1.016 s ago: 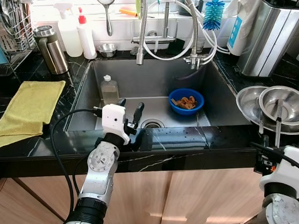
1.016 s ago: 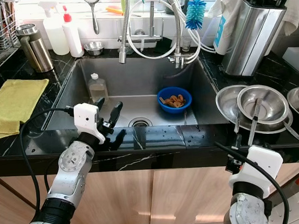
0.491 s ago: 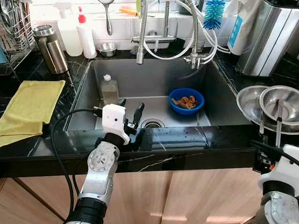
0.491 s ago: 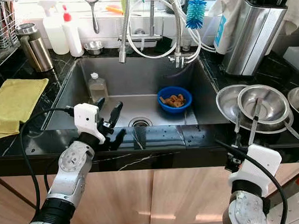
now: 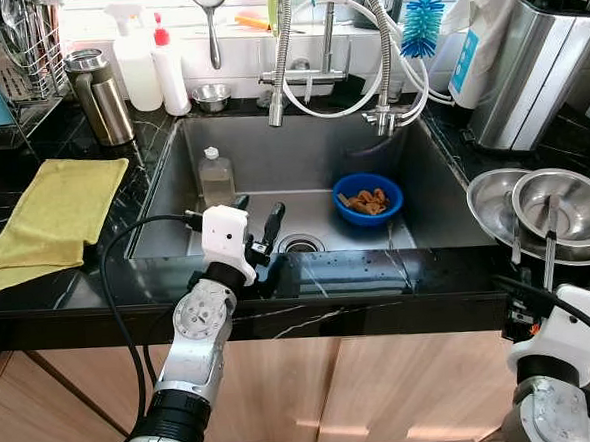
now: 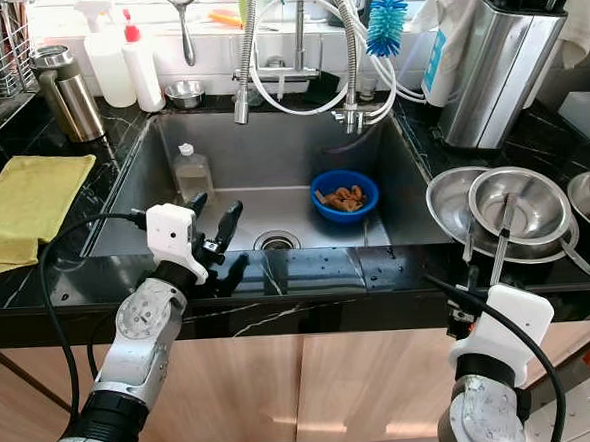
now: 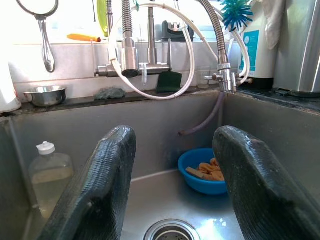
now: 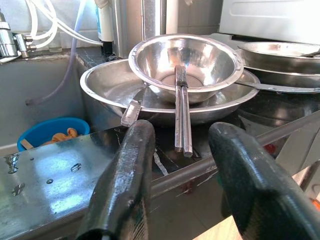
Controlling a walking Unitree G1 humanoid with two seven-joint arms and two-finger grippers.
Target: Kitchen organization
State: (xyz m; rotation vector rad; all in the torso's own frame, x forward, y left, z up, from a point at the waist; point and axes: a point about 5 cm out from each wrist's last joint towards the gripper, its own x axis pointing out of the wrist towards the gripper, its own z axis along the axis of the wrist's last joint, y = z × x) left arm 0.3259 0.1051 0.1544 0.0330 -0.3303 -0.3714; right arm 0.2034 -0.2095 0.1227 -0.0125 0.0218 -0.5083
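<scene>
Meanwhile left gripper [image 5: 257, 215] jaws apart over sink [image 5: 311, 155], blue bowl [image 5: 368, 199] inside

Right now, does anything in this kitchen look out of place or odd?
Yes. A bottle with a white cap stands inside the sink, and a blue bowl holding brownish scraps sits on the sink floor. On the right counter, chopsticks hang out of the stacked steel bowls toward the edge.

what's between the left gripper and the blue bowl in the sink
Only bare steel sink floor with the drain lies between the open left gripper and the blue bowl; the left wrist view shows it.
</scene>
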